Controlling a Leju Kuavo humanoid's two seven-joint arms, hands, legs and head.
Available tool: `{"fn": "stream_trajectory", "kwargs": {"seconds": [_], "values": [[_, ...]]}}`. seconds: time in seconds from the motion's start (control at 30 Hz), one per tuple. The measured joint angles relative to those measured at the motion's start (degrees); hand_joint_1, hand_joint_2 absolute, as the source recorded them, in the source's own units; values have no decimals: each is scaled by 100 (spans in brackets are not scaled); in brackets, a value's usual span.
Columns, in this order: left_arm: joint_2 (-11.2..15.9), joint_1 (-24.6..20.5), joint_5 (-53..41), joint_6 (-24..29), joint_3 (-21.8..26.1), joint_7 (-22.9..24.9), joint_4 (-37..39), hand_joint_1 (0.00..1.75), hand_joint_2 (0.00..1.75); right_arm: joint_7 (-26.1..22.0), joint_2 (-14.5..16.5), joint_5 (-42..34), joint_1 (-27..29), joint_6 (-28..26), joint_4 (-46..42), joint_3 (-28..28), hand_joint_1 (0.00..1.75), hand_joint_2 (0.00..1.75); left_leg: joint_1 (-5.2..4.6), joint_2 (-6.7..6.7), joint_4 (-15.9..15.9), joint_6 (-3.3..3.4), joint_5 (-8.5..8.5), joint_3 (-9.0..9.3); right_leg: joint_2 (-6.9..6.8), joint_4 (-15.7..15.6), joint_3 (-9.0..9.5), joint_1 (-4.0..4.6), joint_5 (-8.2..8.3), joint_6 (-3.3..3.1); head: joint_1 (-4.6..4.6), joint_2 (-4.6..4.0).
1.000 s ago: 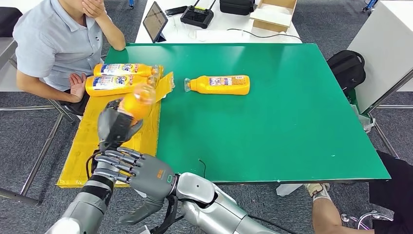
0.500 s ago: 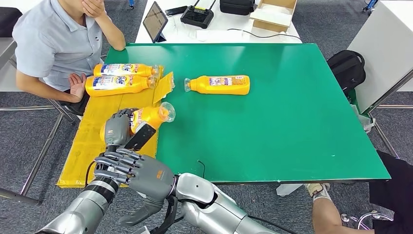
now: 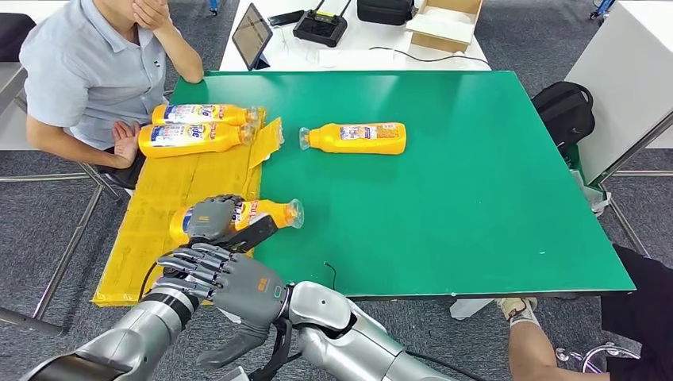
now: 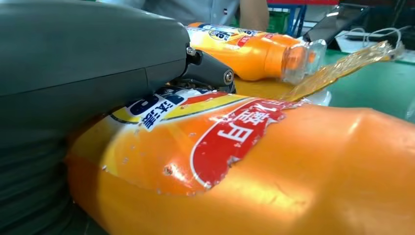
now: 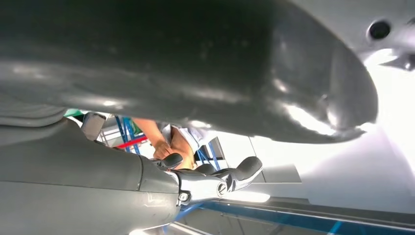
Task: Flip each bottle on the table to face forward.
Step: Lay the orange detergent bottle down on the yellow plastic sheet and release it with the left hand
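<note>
**Left hand holding a lying bottle at the mat's edge**

Head view: left hand [image 3: 213,217] wraps its fingers [image 3: 208,213] over an orange bottle [image 3: 266,213] lying on its side, cap pointing right. The bottle straddles the edge of the yellow mat [image 3: 151,230] and the green tabletop [image 3: 476,198]. Two more bottles [image 3: 194,127] lie side by side at the mat's far end, close to a seated person [image 3: 87,71]. A fourth bottle [image 3: 357,137] lies alone on the tabletop, cap left. Right hand [image 3: 230,278] hovers, fingers loosely spread, holding nothing.

Left wrist view: held bottle [image 4: 274,166] close up, label showing; grey hand [image 4: 205,71] pressed against it.

Right wrist view: right hand's fingers [image 5: 240,171] apart, nothing between them.
</note>
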Motion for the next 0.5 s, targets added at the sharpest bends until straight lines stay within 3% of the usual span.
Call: {"fn": "stream_trajectory", "kwargs": {"seconds": [0.17, 0.2, 0.3, 0.33, 0.4, 0.5], "values": [[-4, -262, -199, -328, -216, 384, 428, 152, 175, -39, -8, -41, 1, 54, 6, 0, 0, 0, 0, 4, 0, 0, 0, 11, 0, 3, 5, 0, 0, 0, -1, 0], [-4, -280, -214, -331, -226, 406, 460, 132, 175, -43, -8, -46, 1, 58, 11, 0, 0, 0, 0, 4, 0, 0, 0, 11, 0, 4, 5, 0, 0, 0, 0, 0], [-4, -307, -252, -321, -251, 424, 537, 46, 175, -52, -8, -70, 2, 72, 33, 0, 0, 0, 0, 5, 0, 0, 0, 13, 1, 4, 6, 0, 0, 0, 2, 0], [-4, -308, -264, -325, -258, 421, 554, 28, 175, -53, -8, -74, 2, 74, 42, 0, 0, 0, 0, 5, 0, 0, 0, 13, 1, 4, 6, 0, 0, 0, 1, 0], [-5, -308, -277, -365, -266, 402, 586, 8, 175, -54, -9, -79, 2, 73, 60, -1, 0, 0, 0, 5, 0, 0, 0, 14, 1, 4, 7, 0, 0, 0, 2, 0], [-11, -305, -276, -459, -268, 331, 614, 5, 175, -57, -10, -103, 2, 69, 83, -2, 0, 0, 0, 4, 0, 0, 0, 15, 1, 4, 8, 0, 0, 0, 1, 0]]}}
